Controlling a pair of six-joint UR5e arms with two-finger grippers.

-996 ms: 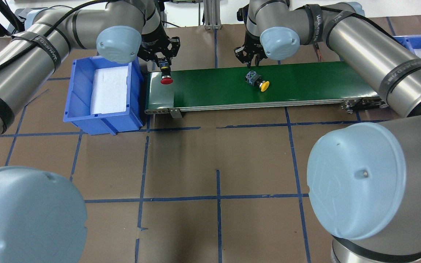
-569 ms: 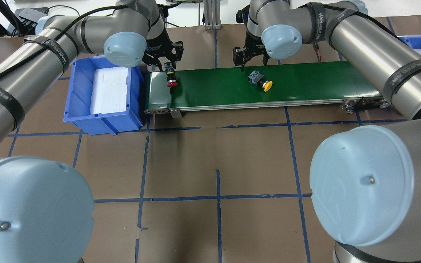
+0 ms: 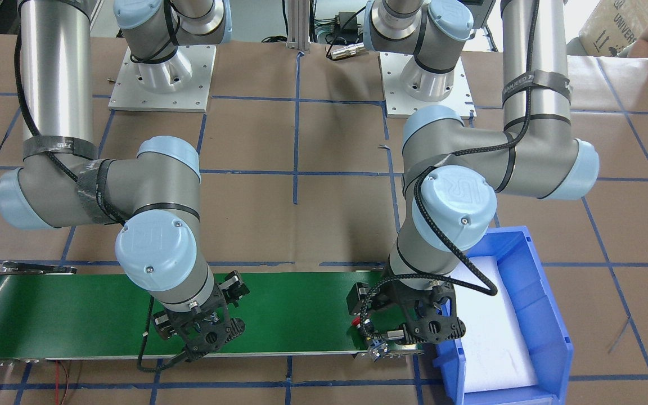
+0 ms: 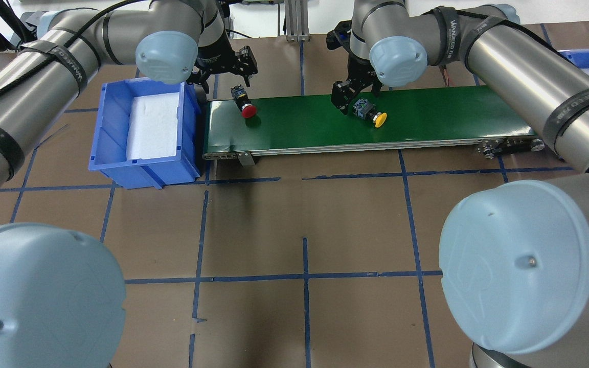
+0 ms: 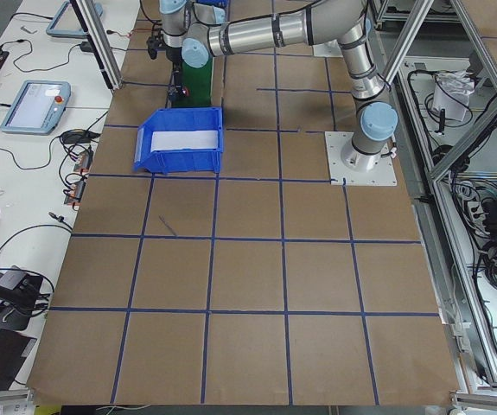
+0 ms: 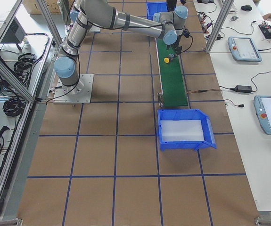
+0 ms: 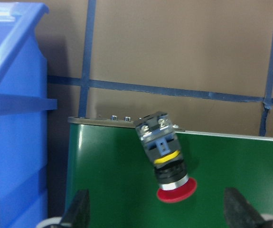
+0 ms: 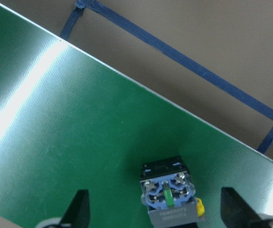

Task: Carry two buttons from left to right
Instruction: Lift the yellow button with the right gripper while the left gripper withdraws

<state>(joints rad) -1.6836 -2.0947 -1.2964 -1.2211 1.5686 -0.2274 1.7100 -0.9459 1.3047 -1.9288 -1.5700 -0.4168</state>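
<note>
The red-capped button (image 4: 246, 105) lies on its side at the left end of the green conveyor belt (image 4: 427, 112), free of any gripper. It also shows in the left wrist view (image 7: 167, 161). My left gripper (image 4: 222, 76) is open and empty, well above and behind the red-capped button. The yellow-capped button (image 4: 371, 113) lies on the belt near the middle, its contact block up in the right wrist view (image 8: 169, 194). My right gripper (image 4: 350, 99) is open over the yellow-capped button.
A blue bin (image 4: 141, 168) with a white foam pad stands against the belt's left end. Another blue bin (image 4: 588, 56) is at the far right, behind my right arm. Brown table with blue tape lines lies in front of the belt.
My left gripper let go of the red-capped button onto the belt and opened. Both buttons have shifted right along the belt. My right gripper moved over the yellow-capped button.
</note>
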